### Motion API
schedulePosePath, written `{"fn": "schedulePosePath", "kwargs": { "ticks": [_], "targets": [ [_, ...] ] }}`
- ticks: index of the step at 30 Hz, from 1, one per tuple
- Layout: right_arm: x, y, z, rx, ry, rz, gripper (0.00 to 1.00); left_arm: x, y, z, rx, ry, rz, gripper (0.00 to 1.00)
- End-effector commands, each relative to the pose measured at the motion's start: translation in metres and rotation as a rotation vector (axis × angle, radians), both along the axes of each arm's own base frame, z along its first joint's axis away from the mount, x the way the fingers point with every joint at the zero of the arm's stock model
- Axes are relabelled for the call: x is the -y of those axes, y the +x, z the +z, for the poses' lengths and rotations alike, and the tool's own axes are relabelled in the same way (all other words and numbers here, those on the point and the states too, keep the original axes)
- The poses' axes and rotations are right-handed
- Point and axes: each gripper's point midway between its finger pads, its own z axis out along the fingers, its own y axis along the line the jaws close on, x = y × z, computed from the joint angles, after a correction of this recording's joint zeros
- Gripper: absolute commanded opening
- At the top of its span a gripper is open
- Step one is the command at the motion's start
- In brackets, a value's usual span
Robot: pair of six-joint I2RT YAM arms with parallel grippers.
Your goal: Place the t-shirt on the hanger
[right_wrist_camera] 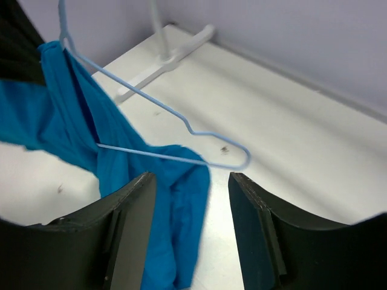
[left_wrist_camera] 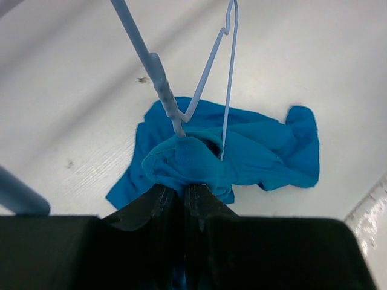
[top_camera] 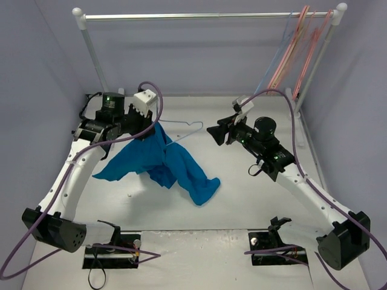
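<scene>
Presently the t-shirt is clenched, seemingly with the hanger, by the left gripper; the right gripper is spread. Fabric could be shed if jerked.

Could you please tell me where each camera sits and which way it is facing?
Top external: above and behind the bases, looking down toward the rack; both arms show.
Left wrist: on the left arm, looking down past the left tool, shut on the t-shirt.
Right wrist: on the right arm, looking through the open right tool at the hanger.
All three share t-shirt and hanger.
</scene>
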Motion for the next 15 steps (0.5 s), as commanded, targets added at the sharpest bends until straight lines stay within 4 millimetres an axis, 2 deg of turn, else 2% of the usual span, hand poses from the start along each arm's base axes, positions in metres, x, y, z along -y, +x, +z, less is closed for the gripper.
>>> {"fn": "schedulePosePath", "kwargs": {
  "ticks": [1, 2, 3, 4, 8, 9, 10, 11, 13, 14, 15],
  "targets": [
    [0.028, 0.010, 0.059, 0.092, 0.067, -0.202, 0.52, -0.017, 0.021, 0.043, 0.097, 0.089, 0.257, 0.00],
    [0.026, 0.009, 0.063, 0.087, 0.074, -0.206, 0.51, -0.021, 0.023, 0.043, 0.101, 0.129, 0.323, 0.00],
    [0.025, 0.008, 0.058, 0.058, 0.066, -0.227, 0.50, -0.026, 0.026, 0.047, 0.121, 0.167, 0.391, 0.00],
    [0.012, 0.003, 0.051, 0.026, 0.066, -0.204, 0.50, -0.036, 0.028, 0.041, 0.133, 0.258, 0.481, 0.00],
    [-0.025, -0.007, 0.017, -0.082, 0.020, -0.193, 0.45, -0.058, 0.026, 0.023, 0.027, 0.301, 0.730, 0.00],
    [-0.032, -0.009, 0.010, -0.102, 0.013, -0.194, 0.45, -0.061, 0.024, 0.019, 0.001, 0.310, 0.760, 0.00],
    [-0.048, -0.015, -0.005, -0.129, -0.010, -0.172, 0.45, -0.060, 0.021, 0.013, -0.043, 0.328, 0.762, 0.00],
    [-0.057, -0.020, -0.010, -0.153, -0.008, -0.156, 0.45, -0.055, 0.019, 0.011, -0.076, 0.302, 0.757, 0.00],
    [-0.070, -0.023, -0.026, -0.180, -0.021, -0.153, 0.44, -0.049, 0.015, 0.015, -0.094, 0.251, 0.748, 0.00],
    [-0.082, -0.031, -0.026, -0.188, 0.003, -0.125, 0.43, -0.051, 0.015, 0.018, -0.083, 0.234, 0.757, 0.00],
    [-0.089, -0.033, -0.036, -0.207, -0.007, -0.115, 0.43, -0.052, 0.015, 0.027, -0.055, 0.201, 0.762, 0.00]
  ]
}}
